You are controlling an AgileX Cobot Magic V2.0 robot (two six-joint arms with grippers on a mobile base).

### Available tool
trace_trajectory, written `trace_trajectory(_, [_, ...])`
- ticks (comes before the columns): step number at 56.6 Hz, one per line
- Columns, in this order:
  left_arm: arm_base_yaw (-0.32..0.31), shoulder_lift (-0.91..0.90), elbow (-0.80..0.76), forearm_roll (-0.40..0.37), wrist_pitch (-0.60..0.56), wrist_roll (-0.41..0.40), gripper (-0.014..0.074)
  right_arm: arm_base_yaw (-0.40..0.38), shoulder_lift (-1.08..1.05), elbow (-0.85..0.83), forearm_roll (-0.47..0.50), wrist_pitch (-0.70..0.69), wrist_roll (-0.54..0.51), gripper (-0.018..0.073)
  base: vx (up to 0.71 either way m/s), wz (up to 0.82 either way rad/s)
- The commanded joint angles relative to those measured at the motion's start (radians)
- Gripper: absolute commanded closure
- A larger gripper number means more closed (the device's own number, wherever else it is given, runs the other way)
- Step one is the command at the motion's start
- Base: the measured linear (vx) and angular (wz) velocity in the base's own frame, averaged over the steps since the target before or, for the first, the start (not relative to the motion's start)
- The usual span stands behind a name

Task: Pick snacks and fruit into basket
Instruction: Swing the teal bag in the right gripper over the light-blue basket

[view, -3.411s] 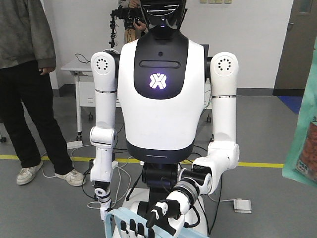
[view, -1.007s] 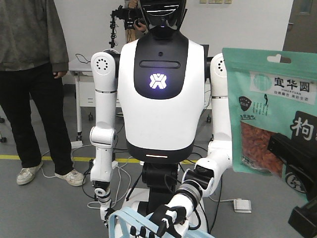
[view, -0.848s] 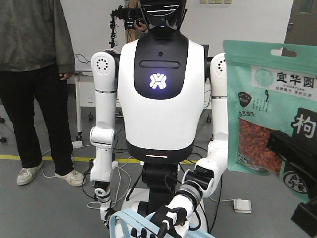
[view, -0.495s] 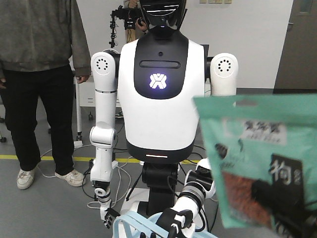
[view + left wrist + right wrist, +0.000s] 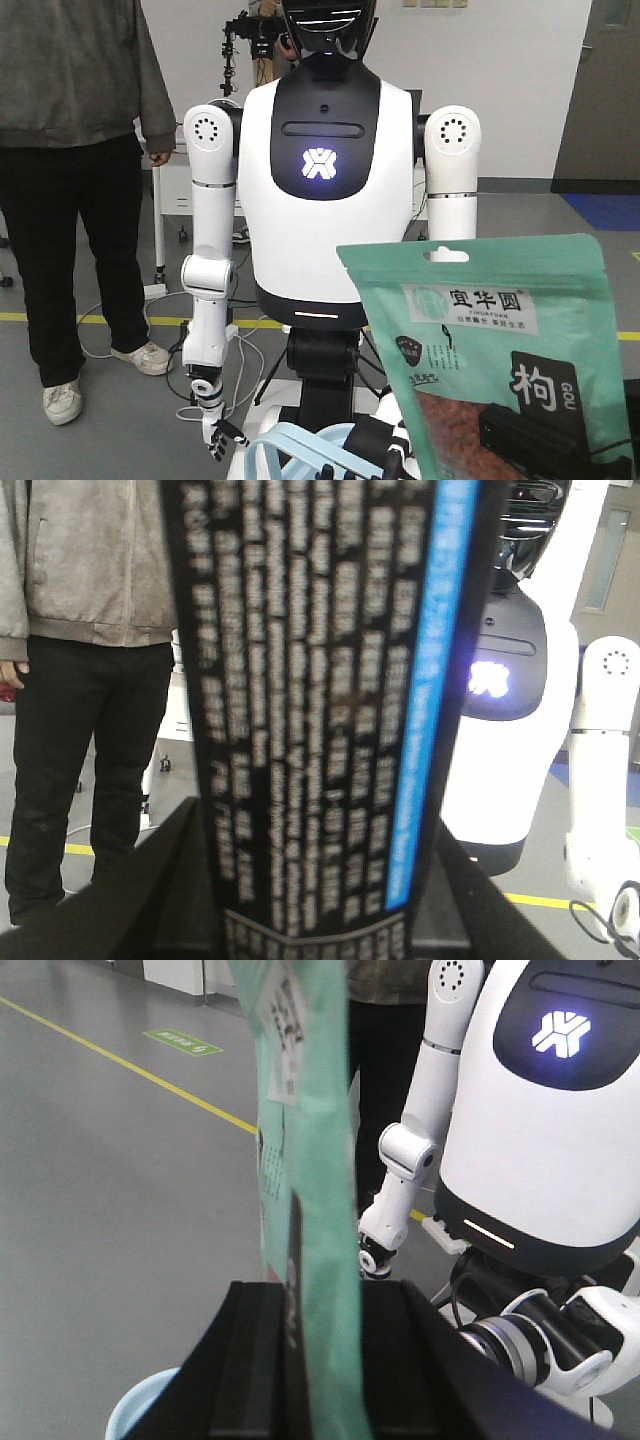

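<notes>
The right gripper [image 5: 322, 1360] is clamped on a green pouch [image 5: 470, 340]. Its two black fingers press on the flat sides, low on the pouch. The pouch stands straight up. In the wrist view you see only its thin edge. From the front you see its face: white letters, a small hole at the top, and a window with red berries near the bottom.

The left gripper [image 5: 315, 915] is closed on a black pouch [image 5: 320, 680] – one dark finger on each side. This pouch stands up too. It has rows of small white writing and a blue stripe down its right side. It fills most of the left wrist view, and the writing is too blurry to read.

The basket [image 5: 135, 1415] is light blue. A bit of its rim shows low and to the left of the right gripper, just beside it. In the front view its curved handles sit at the bottom, left of the green pouch.

A big white robot [image 5: 320, 220] stands facing the camera – the basket is low in front of it. A person [image 5: 70, 150] in a grey jacket and black trousers stands off to the side. A yellow line [image 5: 150, 1075] runs across the grey floor.
</notes>
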Motion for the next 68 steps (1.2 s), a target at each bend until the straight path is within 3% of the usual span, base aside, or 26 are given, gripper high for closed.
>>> trace_trajectory(1, [0.0, 0.01, -0.034, 0.005, -0.101, -0.001, 0.0594, 0.002, -0.002, -0.039, 0.01, -0.062, -0.012, 0.0568, 0.0, 0.0])
trace_trajectory(16, [0.0, 0.01, -0.034, 0.005, -0.101, -0.001, 0.0594, 0.002, 0.009, -0.068, 0.01, 0.002, -0.039, 0.0568, 0.0, 0.0])
trace_trajectory(23, [0.0, 0.01, -0.034, 0.005, -0.101, -0.001, 0.0594, 0.002, 0.051, -0.166, 0.043, 0.139, -0.124, 0.0568, 0.0, 0.0])
trace_trajectory(32, [0.0, 0.01, -0.034, 0.005, -0.102, -0.001, 0.0594, 0.002, 0.135, -0.298, 0.177, 0.317, -0.281, 0.0568, 0.0, 0.0])
trace_trajectory(40, [0.0, 0.01, -0.034, 0.005, -0.102, -0.001, 0.0594, 0.002, 0.238, -0.378, 0.228, 0.451, -0.318, 0.0568, 0.0, 0.0])
trace_trajectory(42, [0.0, 0.01, -0.034, 0.005, -0.102, -0.001, 0.0594, 0.002, 0.331, -0.45, 0.245, 0.543, -0.325, 0.0568, 0.0, 0.0])
trace_trajectory(58, [0.0, 0.01, -0.034, 0.005, -0.101, -0.001, 0.0594, 0.007, 0.455, -0.559, 0.248, 0.7, -0.332, 0.0568, 0.0, 0.0])
trace_trajectory(68, [0.0, 0.01, -0.034, 0.005, -0.101, -0.001, 0.0594, 0.099, 0.521, -0.591, 0.147, 0.764, -0.315, 0.0568, 0.0, 0.0])
